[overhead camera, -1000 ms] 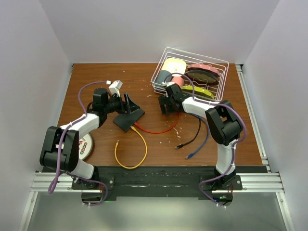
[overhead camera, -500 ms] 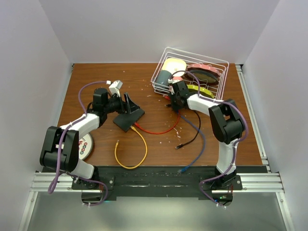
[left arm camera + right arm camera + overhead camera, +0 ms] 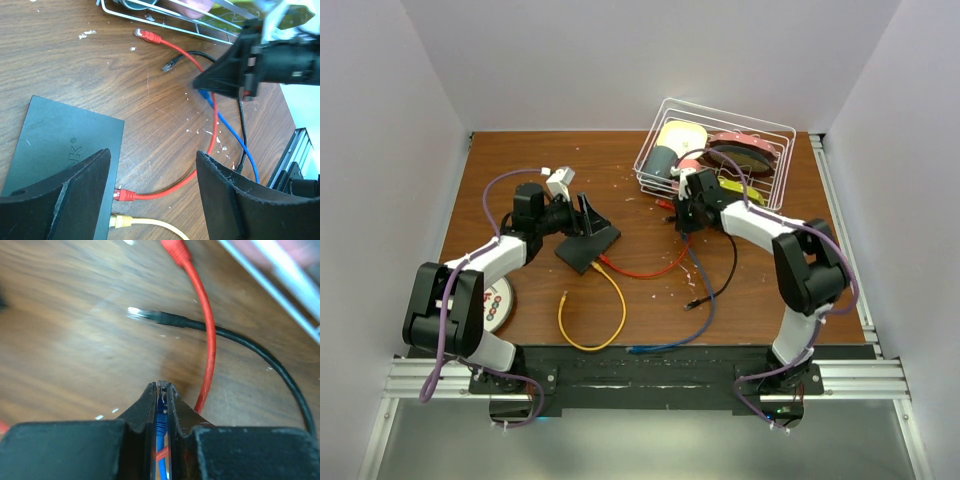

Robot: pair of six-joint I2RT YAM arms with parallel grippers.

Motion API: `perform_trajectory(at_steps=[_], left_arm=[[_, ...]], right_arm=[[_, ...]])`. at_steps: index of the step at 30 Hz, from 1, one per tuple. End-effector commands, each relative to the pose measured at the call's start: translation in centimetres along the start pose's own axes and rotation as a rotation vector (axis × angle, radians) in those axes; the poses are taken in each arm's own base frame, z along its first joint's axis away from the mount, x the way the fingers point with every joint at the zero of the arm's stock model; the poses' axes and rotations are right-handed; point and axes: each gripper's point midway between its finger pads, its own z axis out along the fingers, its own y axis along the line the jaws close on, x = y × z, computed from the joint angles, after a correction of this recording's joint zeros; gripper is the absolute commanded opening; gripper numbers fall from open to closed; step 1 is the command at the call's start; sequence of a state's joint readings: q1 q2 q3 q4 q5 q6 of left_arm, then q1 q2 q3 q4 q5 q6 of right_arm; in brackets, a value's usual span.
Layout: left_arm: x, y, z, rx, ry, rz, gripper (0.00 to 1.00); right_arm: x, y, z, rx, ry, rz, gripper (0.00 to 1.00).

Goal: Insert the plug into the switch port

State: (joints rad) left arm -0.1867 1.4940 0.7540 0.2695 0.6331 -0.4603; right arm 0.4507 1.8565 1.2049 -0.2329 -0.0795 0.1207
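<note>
Matte-black and flat, the switch (image 3: 588, 247) lies on the wooden desk (image 3: 520, 160) left of the middle, nearer the far edge than the near one. A red cable (image 3: 650, 272) and a yellow cable (image 3: 621, 305) run out of its near-right side. The left gripper (image 3: 588, 215) hangs over its far edge. The right gripper (image 3: 685, 212) is low over the desk just in front of the white wire basket (image 3: 642, 165) in the far right corner, well apart from the switch. A blue cable (image 3: 708, 300) trails from it toward the near edge beside a black cable (image 3: 728, 275). From the left wrist, that gripper's fingers (image 3: 75, 200) stand wide apart with nothing between them, above the switch's socket edge, where a red plug (image 3: 124, 195) and a yellow plug (image 3: 120, 221) sit in ports. From the right wrist, the jaws are closed almost fully on the blue plug (image 3: 160, 412), pinched between the fingertips; ahead on the wood lie a loose black plug (image 3: 145, 315) and the red cable.
</note>
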Motion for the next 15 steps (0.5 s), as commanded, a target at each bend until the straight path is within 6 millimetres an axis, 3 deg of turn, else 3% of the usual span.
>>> perform_trajectory(at_steps=[1,6,15], left_arm=[[-1.2,-1.7,-0.2,0.052,-0.042,0.050,0.74],[-2.1,-3.6,0.0,0.106,-0.058,0.074,0.73],[-4.6,-10.1,0.5,0.285,-0.138,0.174,0.73]], right_arm=[[-6.3,3.1,-5.4,-0.122,-0.209,-0.069,0.00],[-8.7,5.5,-7.9,-0.219,-0.292,-0.107,0.00],[-11.8,9.8,-10.8,-0.386,-0.392,-0.149,0.00]])
